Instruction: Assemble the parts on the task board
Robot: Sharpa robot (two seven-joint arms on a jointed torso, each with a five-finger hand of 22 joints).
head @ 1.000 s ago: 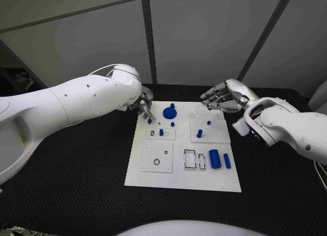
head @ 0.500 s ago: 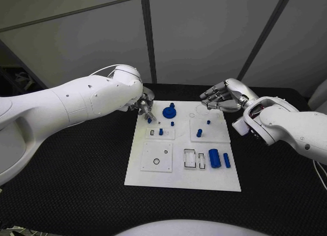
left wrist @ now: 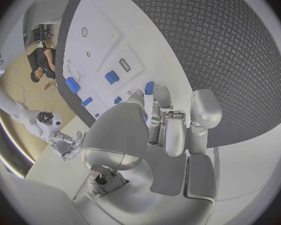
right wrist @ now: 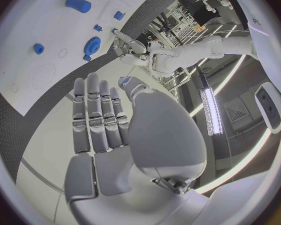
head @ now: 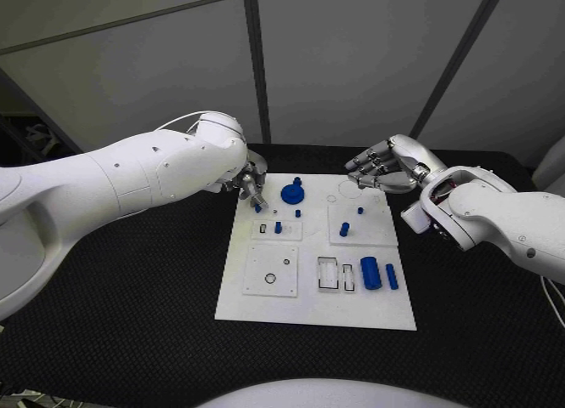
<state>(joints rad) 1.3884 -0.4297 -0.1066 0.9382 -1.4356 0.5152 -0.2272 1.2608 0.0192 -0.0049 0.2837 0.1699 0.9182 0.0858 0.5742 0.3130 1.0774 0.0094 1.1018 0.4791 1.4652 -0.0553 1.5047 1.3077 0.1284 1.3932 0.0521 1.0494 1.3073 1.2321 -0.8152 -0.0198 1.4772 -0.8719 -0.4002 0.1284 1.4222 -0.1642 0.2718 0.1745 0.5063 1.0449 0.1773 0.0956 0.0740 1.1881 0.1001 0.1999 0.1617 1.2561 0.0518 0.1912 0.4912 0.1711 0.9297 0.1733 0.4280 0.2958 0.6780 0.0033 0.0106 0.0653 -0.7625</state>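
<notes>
Left hand [head: 246,188] reaches for a small blue part [head: 257,206] over the board's [head: 317,314] far corner, apparently to seat it; right hand [head: 381,167] hovers empty, fingers loosely apart.

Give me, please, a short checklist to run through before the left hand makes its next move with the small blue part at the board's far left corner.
1. Left hand has the small blue part near its fingertips, not yet held: ok.
2. Part already seated in a hole: cannot tell.
3. Right hand empty, off the board's far right corner: ok.
4. Blue gear beside the left hand's path, untouched: ok.
5. Task board flat on the table: ok.
6. Blue cylinder lying loose near the right edge, out of the way: ok.
</notes>
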